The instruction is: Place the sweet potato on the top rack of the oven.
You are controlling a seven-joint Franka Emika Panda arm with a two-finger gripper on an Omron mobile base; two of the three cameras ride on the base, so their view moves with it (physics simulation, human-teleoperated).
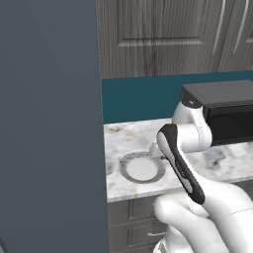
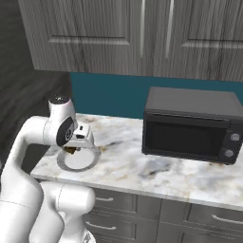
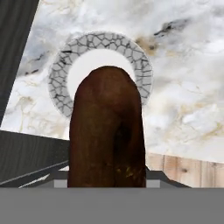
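Note:
The sweet potato (image 3: 107, 131), a dark brown-orange tuber, rises large through the middle of the hand view. My gripper (image 2: 72, 147) is shut on the sweet potato (image 2: 71, 150) and holds it a little above the round white plate with a cracked grey rim (image 3: 57, 78). That plate (image 2: 90, 161) lies near the left end of the marble counter (image 2: 142, 171). In the left base view my own forearm covers the hand, and the plate (image 1: 126, 165) shows beside it. The oven's top rack is out of view.
A black countertop appliance with two silver knobs (image 2: 190, 130), door closed, stands on the counter to the right. A tall grey panel (image 1: 49, 123) walls off the counter's left end. Grey cabinets (image 2: 142, 33) hang above a teal backsplash (image 2: 109, 95), and drawers (image 2: 128, 204) sit below.

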